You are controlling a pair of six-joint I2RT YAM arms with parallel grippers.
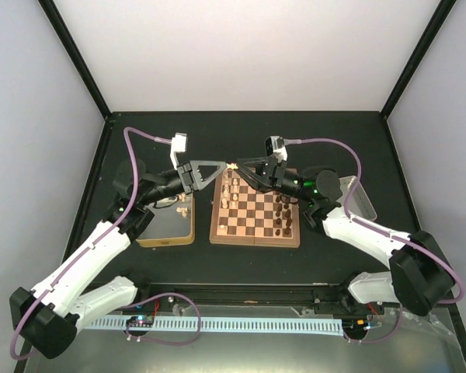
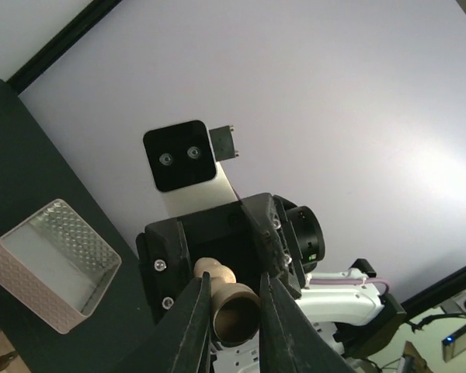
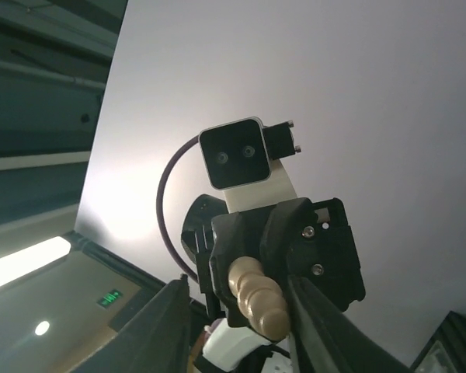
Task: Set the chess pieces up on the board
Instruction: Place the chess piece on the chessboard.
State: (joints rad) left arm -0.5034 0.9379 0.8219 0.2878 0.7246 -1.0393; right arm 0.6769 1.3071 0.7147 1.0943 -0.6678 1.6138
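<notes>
Starting at the near edge, we see two arms, the left arm and the right arm, stretched out over the dark tabletop. Under the left arm lies one tin with a few loose pieces on it, too small to count. Beside it sits one board, with pale pieces along its left side and dark pieces along its right; we cannot count either lot surely. One tray stands to the right of the board. Above the board's far edge the left end effector is narrow, clamped on one held piece, pale and lifted in the air. The right end effector faces it and stands wide, its fingers on either side of that piece.
</notes>
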